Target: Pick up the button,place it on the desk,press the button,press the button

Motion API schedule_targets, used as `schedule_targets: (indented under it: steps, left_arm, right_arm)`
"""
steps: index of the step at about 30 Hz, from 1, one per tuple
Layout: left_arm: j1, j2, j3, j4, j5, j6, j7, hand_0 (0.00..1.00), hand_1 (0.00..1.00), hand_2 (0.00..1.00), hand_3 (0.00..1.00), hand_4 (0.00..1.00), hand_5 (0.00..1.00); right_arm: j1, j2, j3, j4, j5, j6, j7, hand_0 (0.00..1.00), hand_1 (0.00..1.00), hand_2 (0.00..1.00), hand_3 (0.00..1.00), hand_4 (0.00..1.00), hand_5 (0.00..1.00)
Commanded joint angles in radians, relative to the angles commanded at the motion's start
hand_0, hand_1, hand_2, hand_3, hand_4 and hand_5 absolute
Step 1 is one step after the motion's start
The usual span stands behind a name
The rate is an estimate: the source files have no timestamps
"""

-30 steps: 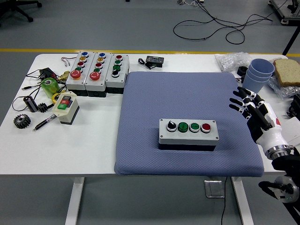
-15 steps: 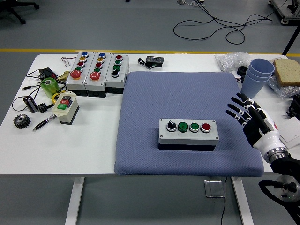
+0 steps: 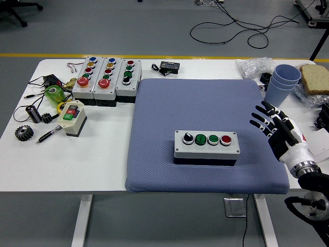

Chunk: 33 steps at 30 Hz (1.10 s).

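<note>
A grey button box [image 3: 206, 144] lies on the blue mat [image 3: 205, 103], near its front middle. Its top carries a black selector knob, two green buttons and a red button in a row. My right hand [image 3: 268, 121] hovers over the mat's right edge, to the right of the box and apart from it. Its fingers are spread and hold nothing. The left arm does not show.
Three more button boxes [image 3: 106, 78] stand at the back left, with a small green-and-red switch box [image 3: 72, 117], gears, a pen and cables nearby. Stacked blue cups [image 3: 282, 82], a plastic bag and a slice of bread [image 3: 314, 78] sit at the back right.
My right hand stayed almost where it was. The button box has not moved.
</note>
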Motion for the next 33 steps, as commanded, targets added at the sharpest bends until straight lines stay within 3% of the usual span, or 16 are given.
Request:
schedule_targets:
  steps: [33]
  left_arm:
    - [0.0, 0.0, -0.009, 0.0, 0.011, 0.001, 0.001, 0.595, 0.634, 0.674, 0.547, 0.354, 0.696]
  right_arm:
    - [0.004, -0.001, -0.004, 0.002, -0.054, 0.008, -0.017, 0.662, 0.619, 0.66, 0.618, 0.732, 0.297]
